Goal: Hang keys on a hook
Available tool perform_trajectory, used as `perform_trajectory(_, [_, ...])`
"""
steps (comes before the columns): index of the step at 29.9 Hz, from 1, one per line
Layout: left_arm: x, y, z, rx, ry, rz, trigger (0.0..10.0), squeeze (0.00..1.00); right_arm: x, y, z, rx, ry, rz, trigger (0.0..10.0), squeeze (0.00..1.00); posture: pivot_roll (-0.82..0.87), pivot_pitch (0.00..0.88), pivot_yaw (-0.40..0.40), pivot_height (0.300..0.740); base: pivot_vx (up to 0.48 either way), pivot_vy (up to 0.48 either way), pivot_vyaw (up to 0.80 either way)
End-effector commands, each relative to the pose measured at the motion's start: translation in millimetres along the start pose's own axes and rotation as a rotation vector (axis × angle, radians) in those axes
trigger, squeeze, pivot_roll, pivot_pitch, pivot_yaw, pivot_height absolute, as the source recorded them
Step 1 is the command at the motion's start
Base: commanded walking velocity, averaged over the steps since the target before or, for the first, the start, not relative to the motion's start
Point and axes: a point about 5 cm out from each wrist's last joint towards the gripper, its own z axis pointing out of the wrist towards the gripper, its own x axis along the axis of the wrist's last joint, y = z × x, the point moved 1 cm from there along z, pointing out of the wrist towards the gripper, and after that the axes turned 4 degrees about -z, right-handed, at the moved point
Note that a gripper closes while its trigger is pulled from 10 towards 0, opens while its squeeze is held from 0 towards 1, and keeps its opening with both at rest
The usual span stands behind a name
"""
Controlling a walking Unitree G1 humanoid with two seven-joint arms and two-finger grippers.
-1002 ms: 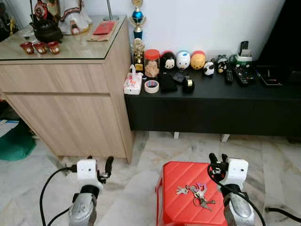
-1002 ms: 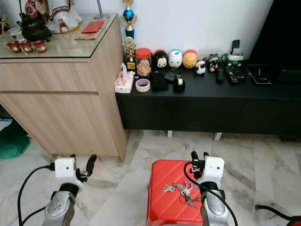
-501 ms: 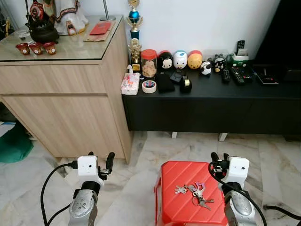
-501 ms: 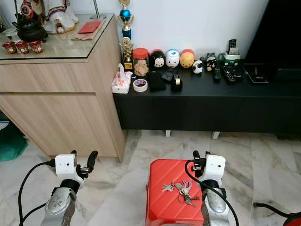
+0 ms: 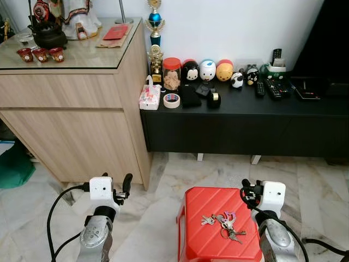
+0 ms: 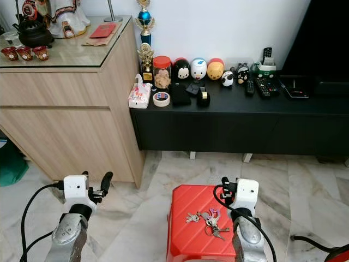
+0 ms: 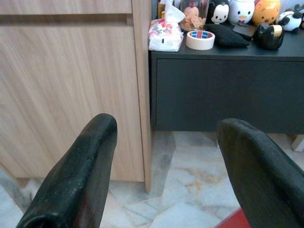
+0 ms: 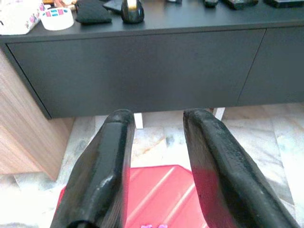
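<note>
A bunch of keys [image 5: 224, 224] lies on the red stool [image 5: 199, 240]. Wrist views reveal both left hand [image 7: 166, 156] and right hand [image 8: 156, 142] spread, holding nothing.

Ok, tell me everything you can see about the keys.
The keys are a small bunch of silvery metal keys on a ring, with a purplish tag or key among them. They lie flat and spread out on top of the red stool, near its middle. Nothing grips them; the right gripper hangs just beside them, open.
</note>
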Motion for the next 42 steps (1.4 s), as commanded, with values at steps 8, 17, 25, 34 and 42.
perform_trajectory(8, [-2.9,0.2,0.9,0.012,-0.021,-0.007,10.0,0.0,0.0,0.5,-0.1,-0.012,-0.005,0.011,10.0,0.0,-0.02,0.031,-0.017,0.681,0.0,0.0,0.0])
perform_trajectory(17, [-5.8,-0.9,-1.4,0.016,-0.033,-0.005,10.0,0.0,-0.3,3.2,1.0,-0.03,-0.014,0.011,10.0,0.0,-0.02,0.042,-0.017,0.681,0.0,0.0,0.0])
perform_trajectory(25, [-6.8,-2.2,-2.0,0.023,-0.038,-0.004,10.0,0.0,-0.5,1.6,2.3,-0.035,-0.022,0.016,10.0,0.0,-0.01,0.044,-0.019,0.681,0.0,0.0,0.0])
perform_trajectory(34, [-7.8,-0.5,-3.0,0.026,-0.042,-0.008,10.0,0.0,-5.3,2.0,4.4,-0.041,-0.073,0.004,10.0,0.0,-0.01,0.047,-0.019,0.656,0.0,0.0,0.0])
perform_trajectory(42, [-8.1,0.6,-1.3,0.02,-0.048,-0.014,10.0,0.0,-5.0,1.3,3.3,-0.049,-0.056,0.004,10.0,0.0,-0.01,0.048,-0.015,0.646,0.0,0.0,0.0])
